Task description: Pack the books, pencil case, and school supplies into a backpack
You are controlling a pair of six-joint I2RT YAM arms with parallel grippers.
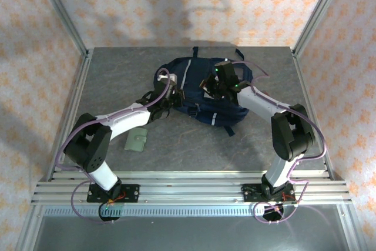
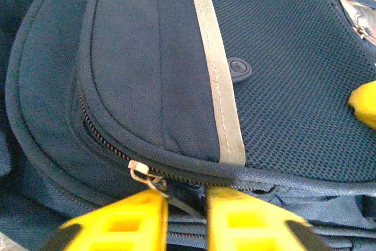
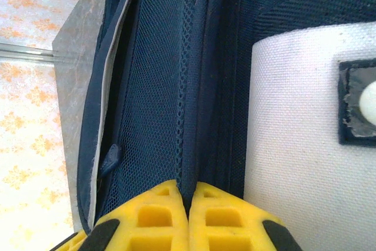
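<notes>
The backpack (image 1: 202, 110) lies mid-worktop (image 1: 194, 151). The right claw (image 3: 189, 218), its jaws pressed together on a piped seam beside the white patch (image 3: 294, 145), seems to pin the backpack so the zip can run. At the backpack's left edge, the left claw (image 2: 185, 221) stands narrowly apart astride the zipper pull (image 2: 144, 171), not visibly pinching it. A green wallet (image 1: 136, 141) waits near-left of the backpack.

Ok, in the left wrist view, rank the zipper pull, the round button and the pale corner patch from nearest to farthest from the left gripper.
From the left gripper, all on the backpack:
1. Zipper pull, bottom, just ahead of it.
2. Round button, mid-frame, right of the grey stripe.
3. Pale patch, top right corner.
</notes>
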